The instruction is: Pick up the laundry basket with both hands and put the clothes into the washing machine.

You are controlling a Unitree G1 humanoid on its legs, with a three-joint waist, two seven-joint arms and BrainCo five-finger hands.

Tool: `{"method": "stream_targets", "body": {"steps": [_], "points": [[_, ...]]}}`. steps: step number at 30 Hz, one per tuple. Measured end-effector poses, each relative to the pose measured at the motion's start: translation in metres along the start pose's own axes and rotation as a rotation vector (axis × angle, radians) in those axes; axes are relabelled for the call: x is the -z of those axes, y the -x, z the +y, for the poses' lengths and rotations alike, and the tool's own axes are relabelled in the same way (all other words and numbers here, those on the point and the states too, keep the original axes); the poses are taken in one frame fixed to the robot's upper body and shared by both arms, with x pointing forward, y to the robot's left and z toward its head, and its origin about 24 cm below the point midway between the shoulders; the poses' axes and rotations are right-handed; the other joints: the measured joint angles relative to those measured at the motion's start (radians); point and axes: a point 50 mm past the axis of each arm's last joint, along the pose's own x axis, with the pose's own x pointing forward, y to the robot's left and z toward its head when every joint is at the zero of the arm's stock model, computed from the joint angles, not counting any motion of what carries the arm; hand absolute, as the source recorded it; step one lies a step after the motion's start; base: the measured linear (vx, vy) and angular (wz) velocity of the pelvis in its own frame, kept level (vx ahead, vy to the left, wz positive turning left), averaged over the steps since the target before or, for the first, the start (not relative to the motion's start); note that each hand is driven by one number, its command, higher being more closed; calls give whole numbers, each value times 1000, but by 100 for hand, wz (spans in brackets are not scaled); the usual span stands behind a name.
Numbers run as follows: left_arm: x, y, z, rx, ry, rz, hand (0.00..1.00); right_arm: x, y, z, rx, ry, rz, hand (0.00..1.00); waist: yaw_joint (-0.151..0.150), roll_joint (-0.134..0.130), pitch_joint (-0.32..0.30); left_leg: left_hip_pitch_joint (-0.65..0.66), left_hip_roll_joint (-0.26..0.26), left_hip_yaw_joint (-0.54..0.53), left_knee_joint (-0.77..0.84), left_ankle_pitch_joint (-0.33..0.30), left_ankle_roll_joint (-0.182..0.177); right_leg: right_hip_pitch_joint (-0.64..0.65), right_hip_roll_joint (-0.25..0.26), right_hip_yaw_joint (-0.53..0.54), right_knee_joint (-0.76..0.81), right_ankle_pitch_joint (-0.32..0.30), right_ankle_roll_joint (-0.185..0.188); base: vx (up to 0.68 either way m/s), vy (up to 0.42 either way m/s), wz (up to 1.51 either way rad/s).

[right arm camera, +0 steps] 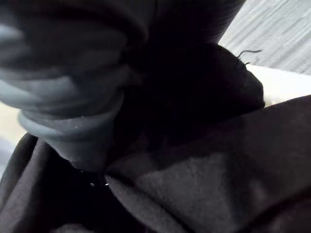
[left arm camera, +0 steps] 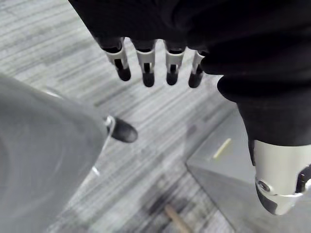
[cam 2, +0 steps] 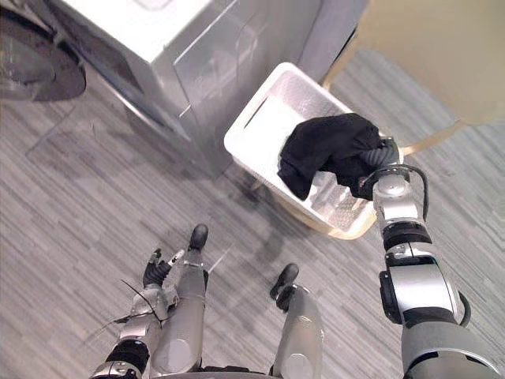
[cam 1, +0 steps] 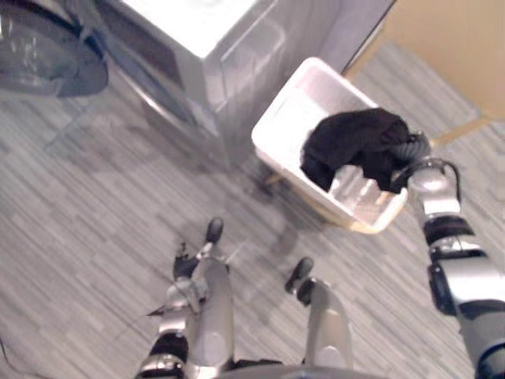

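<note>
The laundry basket (cam 1: 286, 110) is a white rectangular tub with its open top facing up. It stands on the robot's right, just beside the front corner of the washing machine (cam 1: 209, 35). We read its long axis as a diagonal: 1 short end points up and left at the machine, the other down and right at the right arm. A tan rim (cam 1: 351, 227) shows under the nearer short end.

The black clothes (cam 1: 355, 142) lie bunched over the basket's right half. They hang over the long rim on the right and partly down into the tub, while the half by the machine is bare white.

The right hand (cam 2: 381, 156) is at that right rim, its dark ribbed cover pressed against the black cloth. In the right wrist view the cover (right arm camera: 63, 92) sits against folds of the same cloth. We cannot tell whether this hand is spread or closed on anything, because the cloth hides the rest of it.

The left hand (cam 2: 158, 268) hangs low at the robot's left, well apart from the basket. In its wrist view the fingers (left arm camera: 146, 68) are straight, side by side, over the grey striped floor (cam 1: 95, 205), holding nothing.

The machine's round dark door (cam 1: 47, 55) stands open at the upper left. A tan surface (cam 1: 454, 47) lies beyond the basket.
</note>
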Motion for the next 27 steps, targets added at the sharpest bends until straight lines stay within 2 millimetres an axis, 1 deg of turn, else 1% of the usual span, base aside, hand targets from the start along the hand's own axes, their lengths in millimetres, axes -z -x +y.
{"method": "stream_targets", "body": {"steps": [2, 3, 4, 5, 7, 8, 9, 10, 11, 13, 14, 15, 16, 17, 18, 19, 20, 21, 22, 23, 24, 25, 26, 27], "points": [[7, 3, 0, 10, -12, 23, 0, -1, 1, -4, 16, -37, -9, 100, -6, 1, -18, 41, 4, 9, -21, 1, 0, 32, 3, 2, -15, 1, 2, 85, -32, -7], [14, 4, -2, 19, -28, 47, 0, -3, 1, -8, 30, -60, -16, 100, -7, 4, -35, 73, 6, 19, -39, 1, -1, 54, 5, 7, -26, 1, 3, 95, -31, -10], [20, 6, -2, 24, -39, 72, 0, -3, 0, -12, 47, -86, -16, 100, -10, 9, -64, 95, 8, 26, -53, 1, -1, 72, 7, 9, -38, 1, 5, 75, -22, -11], [23, 7, -3, 27, -43, 83, 0, -3, 0, -13, 55, -99, -16, 100, -10, 10, -74, 111, 10, 32, -64, 2, 0, 82, 9, 12, -44, 2, 6, 101, -25, -13], [35, 13, -3, 53, -70, 118, 0, -12, 1, -18, 71, -131, -60, 100, -13, 20, -111, 177, 15, 50, -112, 12, 0, 126, 15, 21, -67, 1, 10, 80, -20, -11], [37, 14, -3, 58, -77, 125, 0, -14, 2, -19, 78, -141, -76, 100, -17, 23, -123, 185, 15, 51, -123, 16, 0, 131, 15, 20, -72, 0, 12, 71, -16, 2], [42, 17, -2, 63, -87, 137, 0, -21, 3, -21, 92, -154, -113, 100, -30, 32, -147, 211, 15, 51, -155, 27, 0, 147, 16, 16, -83, 1, 15, 85, -11, 3], [44, 19, -4, 81, -101, 137, 0, -27, 4, -23, 97, -166, -147, 100, -38, 39, -160, 239, 17, 56, -181, 34, 2, 169, 21, 17, -99, 4, 21, 80, -9, 0], [43, 19, -4, 92, -106, 131, 0, -30, 5, -24, 102, -174, -161, 100, -40, 43, -166, 250, 17, 58, -186, 34, 2, 180, 28, 18, -107, 5, 23, 66, -4, -6], [35, 23, -8, 133, -124, 82, 0, -34, 6, -27, 121, -185, -185, 100, -50, 50, -192, 276, 16, 63, -206, 34, 2, 206, 37, 20, -137, 15, 28, 48, 11, -5], [23, 25, -13, 164, -131, 20, 0, -39, 6, -27, 122, -187, -205, 100, -60, 56, -205, 291, 17, 64, -214, 34, 2, 228, 45, 21, -164, 26, 31, 55, 29, -11], [8, 25, -18, 194, -132, -51, 0, -43, 8, -28, 120, -188, -229, 100, -63, 59, -220, 299, 21, 72, -218, 34, 2, 242, 55, 25, -192, 40, 33, 68, 33, -15], [-1, 25, -22, 211, -131, -89, 0, -45, 9, -28, 119, -188, -243, 100, -64, 61, -229, 303, 22, 76, -221, 34, 2, 247, 59, 29, -206, 49, 33, 61, 33, -21], [-18, 26, -31, 246, -131, -162, 0, -48, 10, -28, 117, -185, -265, 100, -69, 66, -245, 316, 24, 85, -233, 35, 3, 263, 66, 33, -239, 66, 35, 54, 28, -21], [-30, 27, -38, 275, -130, -215, 0, -50, 11, -27, 113, -179, -280, 100, -71, 68, -252, 333, 23, 96, -242, 36, 5, 278, 68, 41, -261, 78, 38, 50, 32, -28], [-46, 29, -45, 302, -135, -286, 0, -53, 12, -26, 109, -179, -295, 100, -75, 69, -257, 358, 22, 111, -251, 36, 5, 299, 71, 54, -289, 92, 40, 37, 34, -24], [-59, 32, -48, 320, -143, -345, 0, -54, 13, -26, 107, -178, -308, 100, -87, 71, -268, 363, 20, 117, -252, 36, 5, 311, 72, 57, -310, 102, 44, 34, 43, -28], [-76, 35, -54, 344, -152, -426, 0, -56, 16, -27, 105, -177, -326, 100, -94, 72, -286, 368, 21, 129, -257, 36, 5, 314, 77, 67, -332, 116, 43, 23, 34, -31], [-90, 37, -56, 354, -152, -486, 0, -58, 17, -26, 102, -179, -341, 100, -95, 72, -290, 381, 23, 144, -263, 36, 5, 320, 82, 83, -351, 128, 43, 20, 24, -36], [-98, 38, -57, 360, -157, -519, 0, -60, 18, -25, 98, -179, -350, 100, -98, 74, -291, 392, 25, 155, -268, 36, 5, 327, 84, 91, -360, 134, 46, 1, 18, -39], [-114, 40, -61, 372, -154, -584, 0, -65, 19, -20, 80, -166, -373, 100, -114, 79, -300, 412, 27, 166, -276, 36, 5, 340, 90, 107, -381, 146, 42, -4, 18, -42], [-127, 42, -63, 383, -150, -638, 0, -68, 23, -16, 61, -155, -398, 100, -117, 83, -304, 435, 34, 189, -286, 36, 5, 348, 99, 127, -394, 154, 41, -12, 14, -39], [-131, 42, -64, 386, -150, -652, 0, -69, 24, -16, 57, -153, -405, 100, -116, 83, -305, 438, 36, 194, -287, 36, 5, 348, 101, 133, -396, 156, 41, -18, 7, -38], [-144, 45, -68, 398, -150, -700, 0, -72, 29, -13, 43, -152, -436, 100, -118, 85, -311, 444, 41, 210, -287, 35, 5, 350, 108, 141, -406, 161, 39, -31, 5, -27]]}}
